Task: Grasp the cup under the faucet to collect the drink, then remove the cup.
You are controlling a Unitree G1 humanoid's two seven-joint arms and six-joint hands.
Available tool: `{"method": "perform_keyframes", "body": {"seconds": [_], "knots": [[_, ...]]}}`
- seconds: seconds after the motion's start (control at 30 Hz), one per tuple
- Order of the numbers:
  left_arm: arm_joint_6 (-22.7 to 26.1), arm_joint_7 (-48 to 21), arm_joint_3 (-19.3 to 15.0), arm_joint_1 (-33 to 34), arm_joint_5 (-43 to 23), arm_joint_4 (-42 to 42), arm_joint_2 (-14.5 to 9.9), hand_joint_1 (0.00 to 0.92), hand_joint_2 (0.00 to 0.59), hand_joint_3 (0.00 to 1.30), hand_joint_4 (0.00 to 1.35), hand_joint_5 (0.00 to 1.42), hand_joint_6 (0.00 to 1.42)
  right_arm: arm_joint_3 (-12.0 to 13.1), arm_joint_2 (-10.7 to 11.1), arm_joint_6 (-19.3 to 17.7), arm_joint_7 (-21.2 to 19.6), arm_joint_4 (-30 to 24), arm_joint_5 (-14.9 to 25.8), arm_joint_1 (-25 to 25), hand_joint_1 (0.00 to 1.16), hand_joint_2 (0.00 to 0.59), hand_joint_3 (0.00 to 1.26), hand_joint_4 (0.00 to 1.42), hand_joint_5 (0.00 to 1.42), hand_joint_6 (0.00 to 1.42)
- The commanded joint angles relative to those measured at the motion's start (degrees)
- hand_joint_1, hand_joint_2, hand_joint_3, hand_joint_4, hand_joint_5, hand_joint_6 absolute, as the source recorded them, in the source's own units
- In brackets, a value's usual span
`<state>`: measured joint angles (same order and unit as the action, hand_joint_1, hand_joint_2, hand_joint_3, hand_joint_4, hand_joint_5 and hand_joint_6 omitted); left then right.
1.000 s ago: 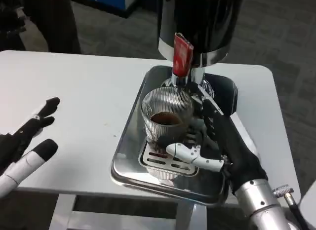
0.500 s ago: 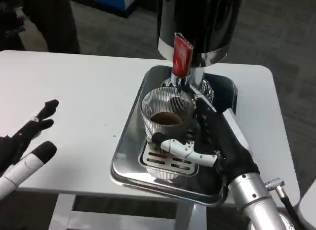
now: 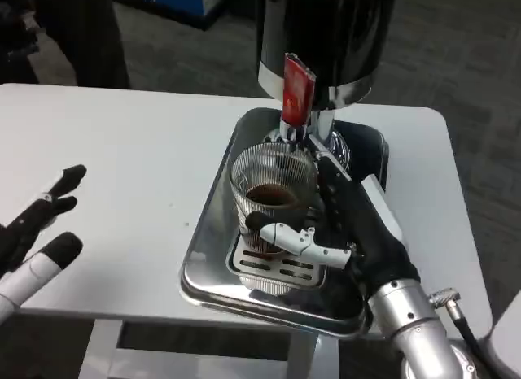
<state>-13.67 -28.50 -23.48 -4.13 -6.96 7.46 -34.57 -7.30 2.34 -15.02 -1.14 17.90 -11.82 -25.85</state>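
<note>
A ribbed clear glass cup (image 3: 273, 174) with dark drink (image 3: 269, 193) in it stands on the drip grate (image 3: 275, 273), right below the faucet (image 3: 293, 135) of the black dispenser (image 3: 326, 29). My right hand (image 3: 358, 233) wraps the cup from the right. Its white thumb (image 3: 297, 239) presses the cup's lower front, and its black fingers (image 3: 332, 184) lie along the cup's right side. My left hand (image 3: 32, 237) hovers open over the table's near left, holding nothing.
The grate sits in a shiny steel tray (image 3: 205, 237) on the white table (image 3: 138, 151). A red lever (image 3: 297, 90) sticks out of the dispenser above the faucet. Dark legs of a stand or chair (image 3: 77, 33) are at the far left, off the table.
My right hand has closed in on the cup: the thumb swung left and up until it touches the glass front. The left hand barely moved. The cup stayed put.
</note>
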Motion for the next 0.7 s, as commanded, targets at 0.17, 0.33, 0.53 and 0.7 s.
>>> {"method": "perform_keyframes", "body": {"seconds": [0.17,0.33,0.53,0.7], "knots": [[0.77,0.63,-0.2,-1.05,-0.35,1.11,-0.01,0.0,0.046,0.05,0.0,0.04,0.0,-1.04,-1.16,0.58,-0.12,0.88,-0.4,-0.67,0.76,0.148,0.08,0.25,0.29,0.28],[0.83,0.61,-0.25,-1.13,-0.35,0.92,0.05,0.0,0.048,0.05,0.0,0.04,0.0,-1.47,-1.53,0.62,-0.39,1.14,-0.64,-0.62,0.76,0.148,0.1,0.29,0.35,0.32],[0.68,0.65,-0.45,-1.27,-0.42,0.6,0.09,0.0,0.053,0.05,0.0,0.04,0.0,-1.66,-1.93,0.58,-0.84,1.71,-0.94,-1.03,0.77,0.152,0.16,0.36,0.42,0.37],[0.6,0.6,-0.78,-1.5,-0.47,0.47,0.03,0.0,0.054,0.05,0.0,0.04,0.0,-1.71,-2.12,0.76,-1.21,2.23,-1.02,-1.24,0.77,0.152,0.21,0.4,0.46,0.41]]}}
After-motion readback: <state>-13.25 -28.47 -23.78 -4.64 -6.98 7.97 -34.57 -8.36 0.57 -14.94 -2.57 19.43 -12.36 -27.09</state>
